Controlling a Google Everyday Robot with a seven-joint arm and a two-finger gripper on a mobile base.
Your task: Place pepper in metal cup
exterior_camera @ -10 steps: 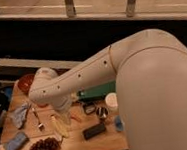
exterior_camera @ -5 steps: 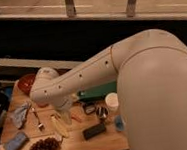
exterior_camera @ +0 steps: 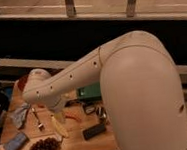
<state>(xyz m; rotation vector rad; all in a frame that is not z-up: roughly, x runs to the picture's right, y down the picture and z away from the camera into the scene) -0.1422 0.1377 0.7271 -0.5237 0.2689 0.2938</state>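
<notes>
The pepper (exterior_camera: 74, 117) lies as a thin red-orange streak on the wooden table (exterior_camera: 79, 146), just right of the arm's end. A small dark shiny thing that I take for the metal cup (exterior_camera: 100, 114) stands further right, half hidden by the big white arm. My gripper (exterior_camera: 59, 109) hangs from the wrist low over the table, just left of the pepper, open, with nothing in it.
A pale yellow elongated item (exterior_camera: 59, 128) lies under the gripper. To the left are a red bowl (exterior_camera: 22, 83), a blue-grey cloth (exterior_camera: 20, 116), a fork (exterior_camera: 37, 120), a blue packet (exterior_camera: 16, 143) and a dark cluster (exterior_camera: 42, 148). A black block (exterior_camera: 94, 130) lies in front.
The arm's bulky upper part has spread left across the view and now hides the white and blue cups at the table's right. The wrist end has barely shifted.
</notes>
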